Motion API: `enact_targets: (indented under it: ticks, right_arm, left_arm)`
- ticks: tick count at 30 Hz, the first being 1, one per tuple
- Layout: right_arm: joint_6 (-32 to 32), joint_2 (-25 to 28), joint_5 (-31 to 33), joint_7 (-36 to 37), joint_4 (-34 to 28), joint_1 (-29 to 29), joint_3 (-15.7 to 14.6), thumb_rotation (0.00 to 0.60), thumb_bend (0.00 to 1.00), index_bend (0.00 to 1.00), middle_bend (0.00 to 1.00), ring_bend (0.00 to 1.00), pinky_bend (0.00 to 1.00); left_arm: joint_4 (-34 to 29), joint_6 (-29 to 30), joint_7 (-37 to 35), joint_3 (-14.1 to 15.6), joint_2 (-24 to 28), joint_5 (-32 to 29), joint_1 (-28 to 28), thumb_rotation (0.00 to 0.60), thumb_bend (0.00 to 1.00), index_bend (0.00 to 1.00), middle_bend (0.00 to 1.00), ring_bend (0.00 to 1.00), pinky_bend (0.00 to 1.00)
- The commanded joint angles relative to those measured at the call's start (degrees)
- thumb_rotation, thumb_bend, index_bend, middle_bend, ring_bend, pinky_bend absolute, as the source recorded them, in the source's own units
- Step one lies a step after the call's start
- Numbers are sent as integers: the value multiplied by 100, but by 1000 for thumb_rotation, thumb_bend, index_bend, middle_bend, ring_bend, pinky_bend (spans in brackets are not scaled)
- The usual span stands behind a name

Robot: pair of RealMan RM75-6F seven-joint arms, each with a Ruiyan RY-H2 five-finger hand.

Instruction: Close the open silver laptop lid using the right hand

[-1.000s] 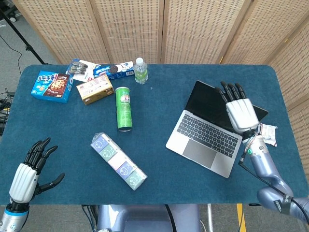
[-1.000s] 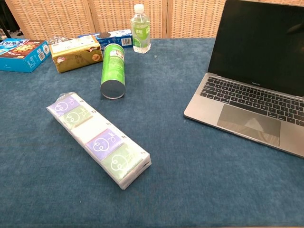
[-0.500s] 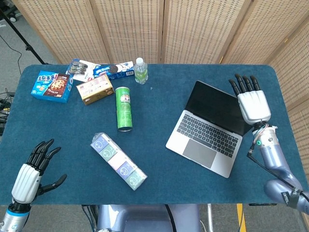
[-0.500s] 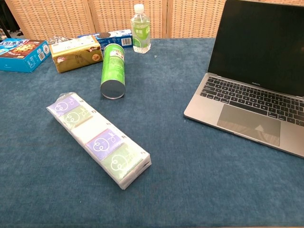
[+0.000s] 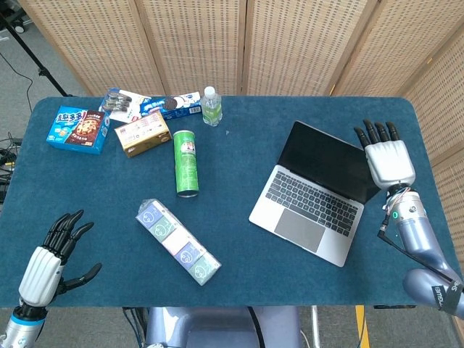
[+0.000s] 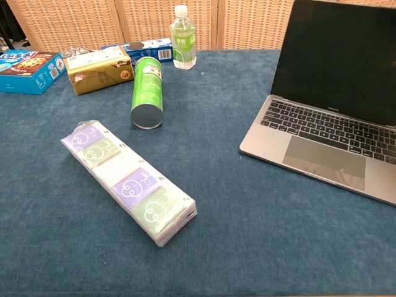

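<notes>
Laptop (image 5: pixel 313 197) sits open on the right half of the blue table (image 5: pixel 239 268) in the head view, its dark screen tilted back toward the far right and its keyboard facing the near left. Just beyond the screen's right edge hangs the right hand (image 5: pixel 389 158), palm down, its black fingers (image 5: pixel 375 131) straight and slightly spread, holding nothing. It lies beside the lid's top corner; whether it touches the lid cannot be told. At the table's near left corner the left hand (image 5: pixel 45 262) is raised with its fingers fanned apart and empty, well apart from the laptop. Between the two hands lie a long tissue pack (image 5: pixel 177 241), a green can (image 5: pixel 185 163) on its side, a small bottle (image 5: pixel 211 106), a gold box (image 5: pixel 142 133), a blue box (image 5: pixel 78 130) and a cookie pack (image 5: pixel 172 104) along the far left.

Neither hand shows in the chest view. The laptop (image 6: pixel 328 117) fills the right side, lid upright and screen dark, keyboard and trackpad facing the camera. To its left stand the can (image 6: pixel 146 93), pointing its base toward the camera, and the tissue pack (image 6: pixel 128 180) lying diagonally on the table (image 6: pixel 260 247). The bottle (image 6: pixel 183 38), gold box (image 6: pixel 99 68) and blue box (image 6: pixel 28 71) line the far edge.
</notes>
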Motion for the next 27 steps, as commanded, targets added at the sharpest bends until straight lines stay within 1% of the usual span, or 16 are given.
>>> enact_targets:
  ticks: [1, 13, 24, 27]
  right_arm:
    - [-75, 45, 41, -15, -5, 51, -68, 600, 133, 0, 0, 0, 0]
    - [-209, 99, 98, 60, -44, 231, -261, 600, 133, 2, 0, 0, 0]
    - [-290, -138, 103, 232, 236, 395, -394, 600, 133, 1, 0, 0, 0]
    - [-329, -213, 129, 258, 317, 425, -435, 600, 133, 24, 7, 8, 0]
  left_arm:
    - [0, -6, -2, 8, -2, 8, -4, 600, 218, 152, 0, 83, 80]
    - [11, -32, -15, 46, 10, 46, -23, 600, 217, 152, 0, 83, 80]
    - [18, -69, -5, 73, 13, 60, -41, 600, 217, 152, 0, 82, 80]
    - [19, -76, -2, 82, 15, 65, -43, 600, 217, 152, 0, 83, 80]
